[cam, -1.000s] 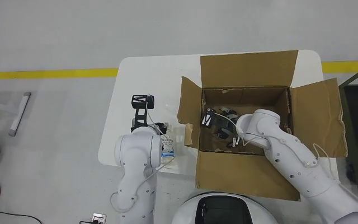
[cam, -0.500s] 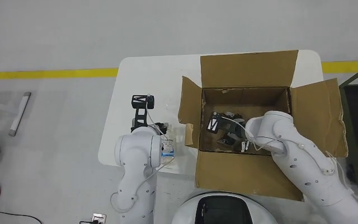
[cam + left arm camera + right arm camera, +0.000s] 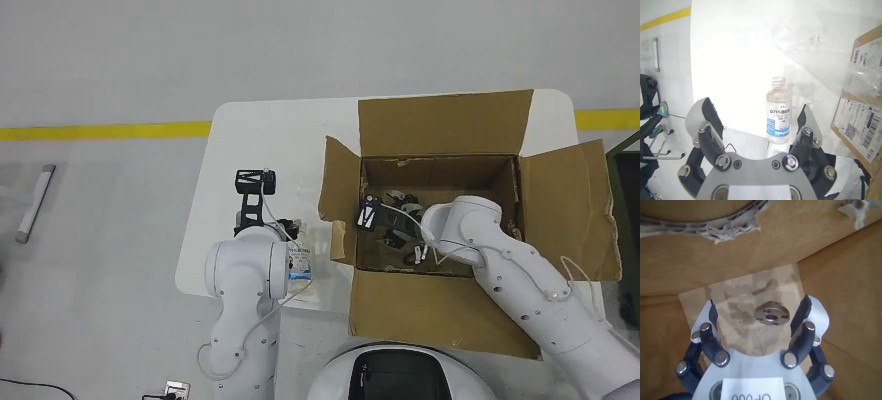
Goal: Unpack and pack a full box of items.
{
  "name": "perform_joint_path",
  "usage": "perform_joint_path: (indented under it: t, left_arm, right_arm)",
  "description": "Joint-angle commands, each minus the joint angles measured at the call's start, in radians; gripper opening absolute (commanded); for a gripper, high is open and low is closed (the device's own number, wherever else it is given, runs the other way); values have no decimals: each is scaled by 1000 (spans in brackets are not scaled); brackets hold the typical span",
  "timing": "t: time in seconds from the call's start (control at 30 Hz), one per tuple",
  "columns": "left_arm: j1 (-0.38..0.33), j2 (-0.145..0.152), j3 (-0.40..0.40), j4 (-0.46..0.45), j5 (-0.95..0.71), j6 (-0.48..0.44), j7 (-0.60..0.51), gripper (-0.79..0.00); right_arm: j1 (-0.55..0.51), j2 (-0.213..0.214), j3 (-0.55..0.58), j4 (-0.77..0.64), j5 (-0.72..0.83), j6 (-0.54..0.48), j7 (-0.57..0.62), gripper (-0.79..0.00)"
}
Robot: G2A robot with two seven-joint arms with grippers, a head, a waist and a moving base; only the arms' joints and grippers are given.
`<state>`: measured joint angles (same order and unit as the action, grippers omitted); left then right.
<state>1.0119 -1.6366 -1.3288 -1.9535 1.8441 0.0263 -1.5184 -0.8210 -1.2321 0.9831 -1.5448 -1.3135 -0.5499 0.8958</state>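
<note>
Unpacking looks nearly finished: your left gripper [image 3: 756,108], fingers spread, faces the clear plastic bottle [image 3: 778,117] lying on the white table [image 3: 270,150], while your right gripper [image 3: 759,306], equally spread, hangs over a round grey metal disc [image 3: 771,316] inside the brown cardboard box [image 3: 753,256].

Top overhead; wrists close; box [image 3: 445,122] shared.

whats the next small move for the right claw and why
Probably lower the right claw and close on the disc: the claw is open, and the disc lies flat on the box floor, in line between its jaws, untouched.
</note>
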Motion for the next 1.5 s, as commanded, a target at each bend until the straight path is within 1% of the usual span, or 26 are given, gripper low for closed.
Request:
perform_joint_path:
  t: [0.0,0.27,0.47,0.7,0.73,0.77,0.8,0.83,0.87,0.93,0.97,1.03,1.07,1.1,1.13,1.23,1.33,1.47]
  left_arm:
    - [0,0,0,0,0,0,0,0]
    - [0,0,0,0,0,0,0,0]
    - [0,0,0,0,0,0,0,0]
    - [0,0,0,0,0,0,0,0]
    - [0,0,0,0,0,0,0,0]
    - [0,0,0,0,0,0,0,0]
    - [0,0,0,0,0,0,0,0]
    - [0,0,0,0,0,0,0,0]
    - [0,0,0,0,0,0,0,0]
    - [0,0,0,0,0,0,0,0]
    - [0,0,0,0,0,0,0,0]
    - [0,0,0,0,0,0,0,0]
    - [0,0,0,0,0,0,0,0]
    - [0,0,0,0,0,0,0,0]
    - [0,0,0,0,0,0,0,0]
    - [0,0,0,0,0,0,0,0]
    - [0,0,0,0,0,0,0,0]
    - [0,0,0,0,0,0,0,0]
  right_arm:
    - [10,-3,-11,23,-5,5,-11,0]
    - [17,-10,-35,54,-12,14,-15,0]
    - [-7,-1,-14,32,-19,11,33,0]
    - [-43,10,29,-27,-31,43,88,-6]
    - [-48,12,36,-37,-32,44,95,-22]
    - [-53,13,42,-48,-34,45,100,-126]
    - [-58,15,49,-56,-32,47,101,-203]
    - [-62,17,57,-64,-33,50,104,-252]
    - [-68,18,66,-72,-32,55,105,-249]
    - [-81,22,90,-96,-21,78,101,-280]
    - [-90,24,103,-111,-9,84,100,-262]
    - [-115,27,147,-150,38,125,81,-185]
    - [-131,28,176,-171,86,151,65,-80]
    - [-144,30,203,-195,119,169,58,0]
    - [-160,33,227,-216,156,181,53,0]
    - [-205,35,316,-264,357,229,27,0]
    - [-233,41,379,-284,505,238,53,0]
    - [-243,48,427,-278,626,259,95,0]
